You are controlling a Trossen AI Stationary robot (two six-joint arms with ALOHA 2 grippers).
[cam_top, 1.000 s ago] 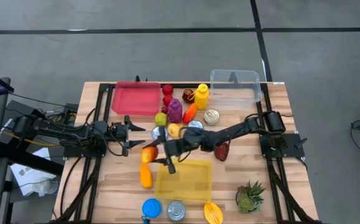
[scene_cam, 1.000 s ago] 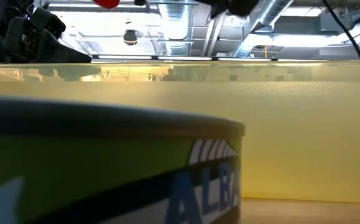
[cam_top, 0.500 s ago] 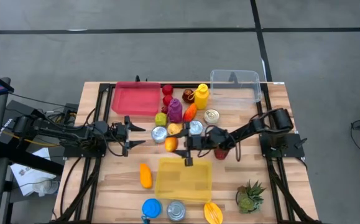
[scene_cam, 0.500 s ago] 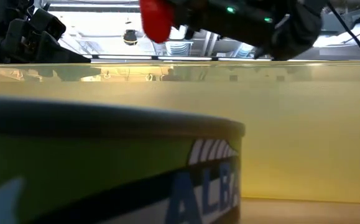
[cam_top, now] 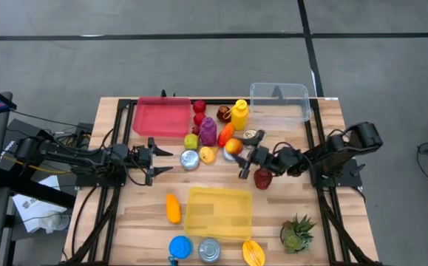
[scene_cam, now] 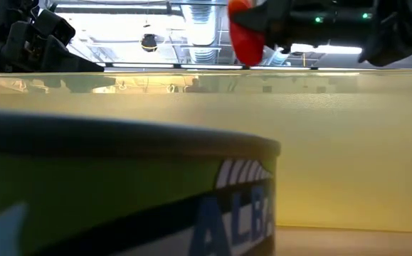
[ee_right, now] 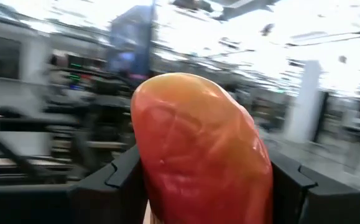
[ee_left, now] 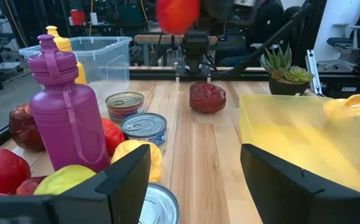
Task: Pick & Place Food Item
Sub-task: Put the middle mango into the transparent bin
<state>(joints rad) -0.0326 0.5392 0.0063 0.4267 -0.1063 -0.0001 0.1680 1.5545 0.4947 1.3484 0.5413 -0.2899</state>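
Right gripper aloft, clasping mango

Glossy translucent yellow plastic tray, wooden table.

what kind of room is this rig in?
Probably an industrial lab or workshop: grey concrete floor around the wooden table, exposed ceiling ducts overhead, and racks crowding the background.

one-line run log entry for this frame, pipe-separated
right gripper: shut on red-orange fruit, raised above the cans | left gripper: open, empty, waiting at table's left | yellow bin: empty
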